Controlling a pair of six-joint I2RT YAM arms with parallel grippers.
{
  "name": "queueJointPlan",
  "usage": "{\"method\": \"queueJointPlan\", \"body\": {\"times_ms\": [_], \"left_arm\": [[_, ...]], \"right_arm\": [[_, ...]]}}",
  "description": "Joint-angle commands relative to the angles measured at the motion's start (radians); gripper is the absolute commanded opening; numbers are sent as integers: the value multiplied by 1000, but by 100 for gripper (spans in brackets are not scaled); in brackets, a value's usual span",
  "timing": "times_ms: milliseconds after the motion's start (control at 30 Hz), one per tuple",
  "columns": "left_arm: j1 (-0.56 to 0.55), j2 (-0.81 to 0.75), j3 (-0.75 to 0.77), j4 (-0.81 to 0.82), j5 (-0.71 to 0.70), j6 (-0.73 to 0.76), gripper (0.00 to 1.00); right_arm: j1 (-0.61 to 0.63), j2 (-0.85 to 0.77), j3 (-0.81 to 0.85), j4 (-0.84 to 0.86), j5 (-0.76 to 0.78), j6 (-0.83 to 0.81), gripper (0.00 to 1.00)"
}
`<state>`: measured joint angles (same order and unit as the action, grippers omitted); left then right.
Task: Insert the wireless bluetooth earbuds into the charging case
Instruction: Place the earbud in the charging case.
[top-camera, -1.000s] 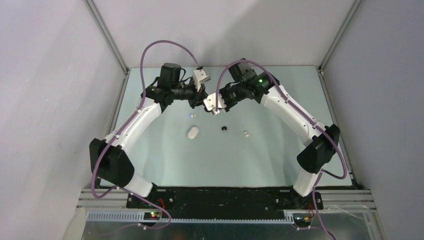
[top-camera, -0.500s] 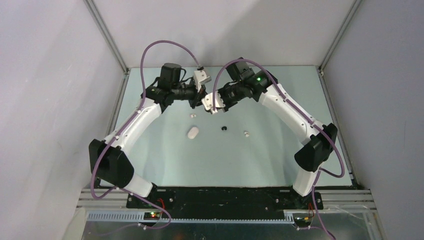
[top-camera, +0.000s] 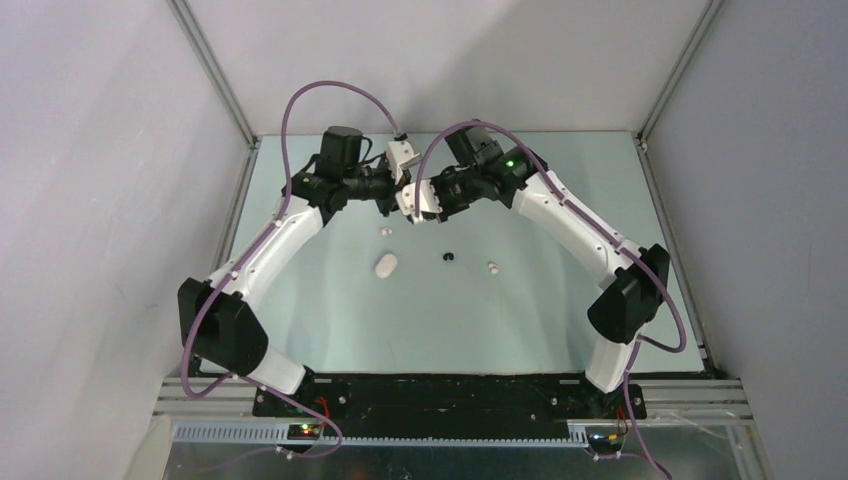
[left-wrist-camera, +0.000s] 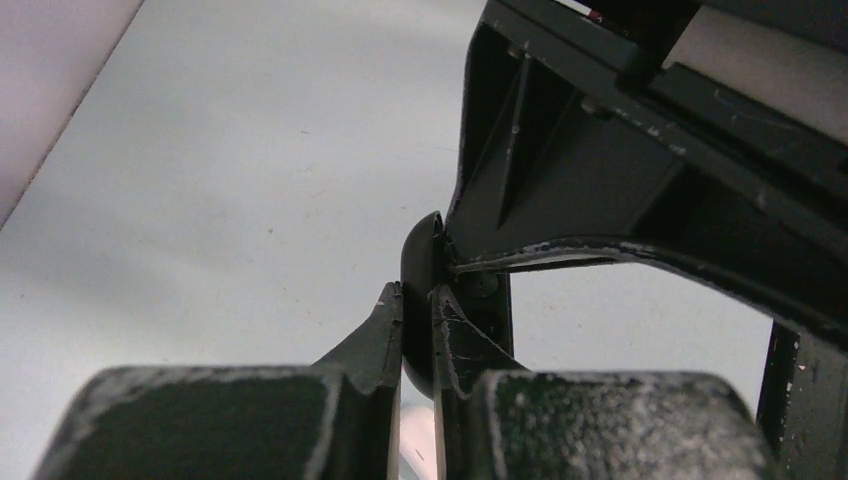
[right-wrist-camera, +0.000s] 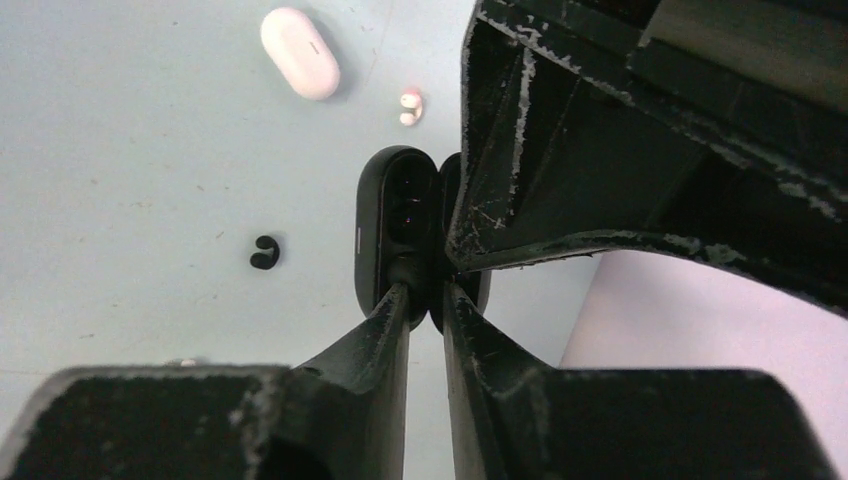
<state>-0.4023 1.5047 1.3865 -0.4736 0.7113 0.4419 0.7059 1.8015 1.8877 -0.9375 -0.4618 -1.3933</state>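
Left fingers (left-wrist-camera: 372, 342) clamp case (right-wrist-camera: 385, 225); right wrist alone shows it open, right fingers (right-wrist-camera: 388, 330) unclear.

White arms (top-camera: 270, 240), black joints (top-camera: 225, 325), purple cables (top-camera: 330, 88) looping, green light (top-camera: 510, 163); left gripper (left-wrist-camera: 416, 300) and right gripper (right-wrist-camera: 426, 295) scuffed black.

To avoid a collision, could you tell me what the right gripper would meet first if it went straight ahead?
The right gripper would meet the open black charging case, right at its fingertips. The left gripper holds that case from the other side, though depth is unclear.
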Motion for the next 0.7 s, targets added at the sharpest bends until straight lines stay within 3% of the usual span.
{"method": "queueJointPlan", "body": {"times_ms": [0, 467, 667], "left_arm": [[-8, -54, 14, 59, 57, 8, 0], [-8, -47, 10, 60, 50, 13, 0], [-8, -51, 5, 61, 38, 13, 0]], "right_arm": [[6, -41, -29, 110, 60, 73, 24], [-56, -157, -132, 215, -64, 319, 33], [-125, -245, -203, 377, -183, 604, 35]]}}
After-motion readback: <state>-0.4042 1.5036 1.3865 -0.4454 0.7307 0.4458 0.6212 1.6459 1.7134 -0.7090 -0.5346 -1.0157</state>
